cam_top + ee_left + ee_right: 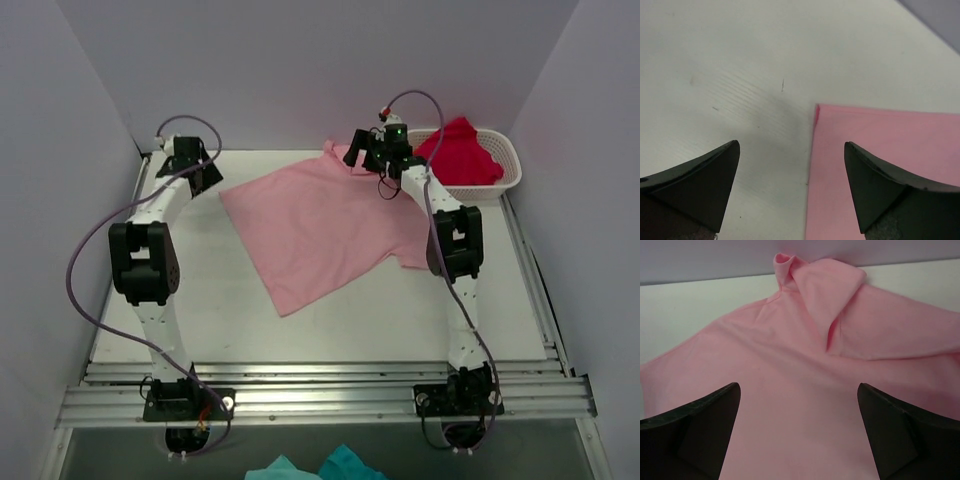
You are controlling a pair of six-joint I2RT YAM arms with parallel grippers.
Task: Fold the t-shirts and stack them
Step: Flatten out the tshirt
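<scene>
The light pink t-shirt [320, 228] lies spread flat on the white table, skewed, with one sleeve bunched at its far corner. My left gripper [207, 172] is open just above the shirt's left corner; in the left wrist view that pink corner [880, 165] lies between the open fingers [790, 150]. My right gripper [362, 158] is open above the far edge of the shirt; the right wrist view shows pink cloth [800, 375] with the folded sleeve [825, 285] between its fingers [797, 390]. The crimson red t-shirt [460, 150] lies heaped in the basket.
The white lattice basket [505, 170] stands at the back right corner of the table. Grey walls close in the back and both sides. Teal cloth [320, 467] lies below the near edge, beyond the metal rails [320, 395].
</scene>
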